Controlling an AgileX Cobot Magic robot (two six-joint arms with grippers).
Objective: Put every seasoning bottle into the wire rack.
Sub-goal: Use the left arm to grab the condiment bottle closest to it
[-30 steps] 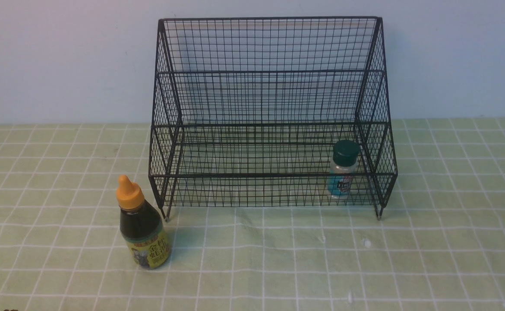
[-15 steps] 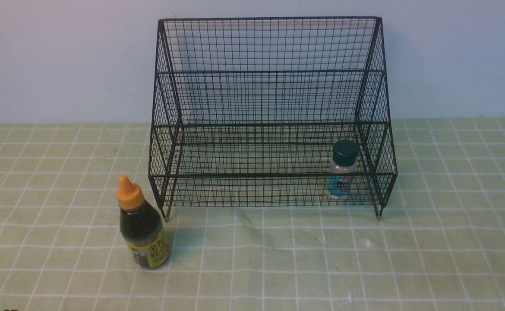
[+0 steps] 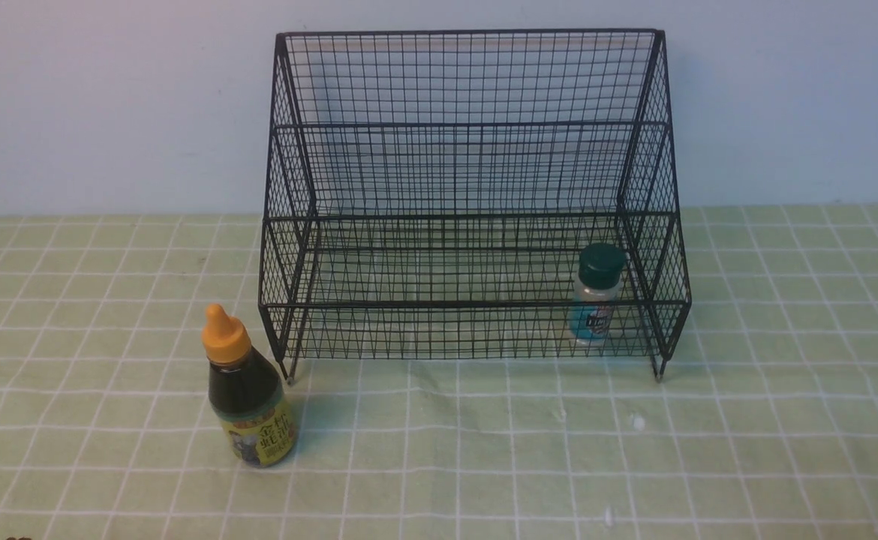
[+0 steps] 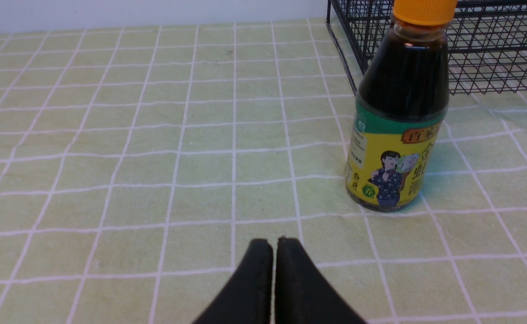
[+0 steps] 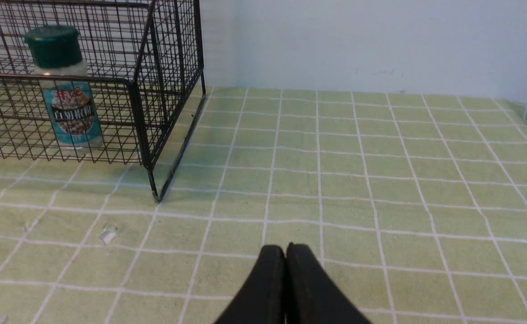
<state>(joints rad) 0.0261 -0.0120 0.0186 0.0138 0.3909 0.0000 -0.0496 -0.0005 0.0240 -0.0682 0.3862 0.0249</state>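
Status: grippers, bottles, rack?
Left gripper shut, empty; right gripper shut, empty. Shaker inside wire rack, front tier, right end. Sauce bottle upright on tablecloth, outside rack's front-left leg. Nothing blocking it.

- Your table (image 3: 784,450) is covered by a green checked cloth (image 3: 71,420).
- The wire rack (image 3: 469,124) stands on it, towards the back.
- The dark-sauce bottle (image 3: 248,397) stands upright near the rack's front left leg.
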